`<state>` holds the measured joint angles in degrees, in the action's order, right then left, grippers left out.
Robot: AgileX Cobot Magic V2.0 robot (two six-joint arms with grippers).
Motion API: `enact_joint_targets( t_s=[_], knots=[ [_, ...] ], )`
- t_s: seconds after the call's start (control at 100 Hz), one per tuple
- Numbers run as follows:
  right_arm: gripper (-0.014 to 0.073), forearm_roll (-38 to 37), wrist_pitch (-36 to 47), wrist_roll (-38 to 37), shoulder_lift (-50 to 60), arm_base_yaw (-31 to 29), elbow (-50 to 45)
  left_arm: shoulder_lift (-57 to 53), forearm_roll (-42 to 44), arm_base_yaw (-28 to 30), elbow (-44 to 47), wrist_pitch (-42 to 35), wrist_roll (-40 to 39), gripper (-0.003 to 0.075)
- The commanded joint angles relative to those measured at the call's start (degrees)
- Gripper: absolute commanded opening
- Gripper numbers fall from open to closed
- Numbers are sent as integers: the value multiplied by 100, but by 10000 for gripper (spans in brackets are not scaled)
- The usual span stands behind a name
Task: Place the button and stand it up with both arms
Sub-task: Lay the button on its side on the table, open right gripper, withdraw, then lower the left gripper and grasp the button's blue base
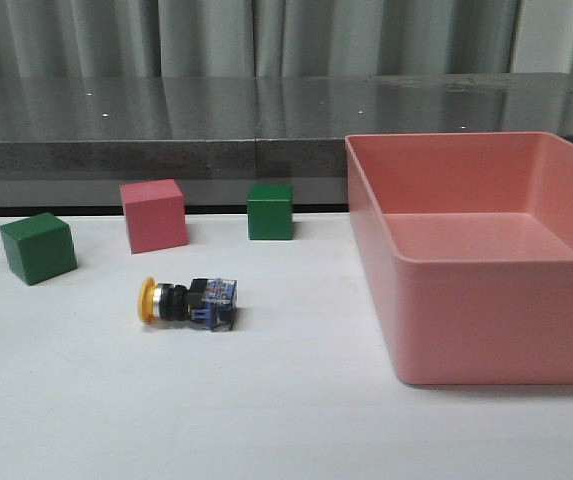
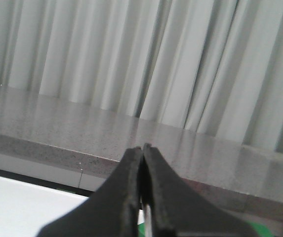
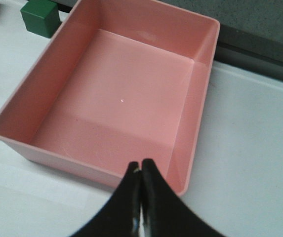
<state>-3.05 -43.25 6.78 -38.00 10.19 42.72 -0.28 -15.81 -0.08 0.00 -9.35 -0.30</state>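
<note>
The button [image 1: 188, 301] is lying on its side on the desk [image 1: 266, 420], yellow cap pointing left, well apart from both claws, neither of which is showing in the front view. The left claw [image 2: 142, 187] is pressed together, gripping nothing, facing a grey ledge and curtains. The right claw [image 3: 141, 197] is likewise pressed together, hovering over the near wall of the pink bin [image 1: 466, 330]. No readable writing is showing. Two green cubes [image 1: 37, 248] [image 1: 270, 211] and a pink cube [image 1: 153, 215] are sitting behind the button, none touching it
</note>
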Motion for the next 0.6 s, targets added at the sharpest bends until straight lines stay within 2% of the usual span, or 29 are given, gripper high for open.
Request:
enact_joint_targets(
  t_s=[0.0,0.17,0.32,0.39,0.46,0.5,0.59],
  knots=[
    [-60,-93,710,-57,473,-85,-372,-179,-554,-3,139,-320,-59,-20],
    [-60,-93,862,-62,1113,-87,-849,255,-688,-3,-528,1069,-21,-20],
    [-60,-94,830,-62,1288,-87,-875,1664,-289,-3,-1641,2444,30,-20],
    [-60,-94,830,-62,1288,-87,-875,2532,-262,-3,-2294,3064,636,-20],
    [-60,-94,825,-62,1288,-87,-875,3419,-355,-16,-2968,3635,1606,-19],
    [-60,-94,825,-62,1288,-87,-880,3935,-570,-37,-3358,3979,2402,-19],
    [-60,-100,825,-62,1288,-87,-876,4925,-1165,-94,-4067,4531,3486,-19]
  ],
)
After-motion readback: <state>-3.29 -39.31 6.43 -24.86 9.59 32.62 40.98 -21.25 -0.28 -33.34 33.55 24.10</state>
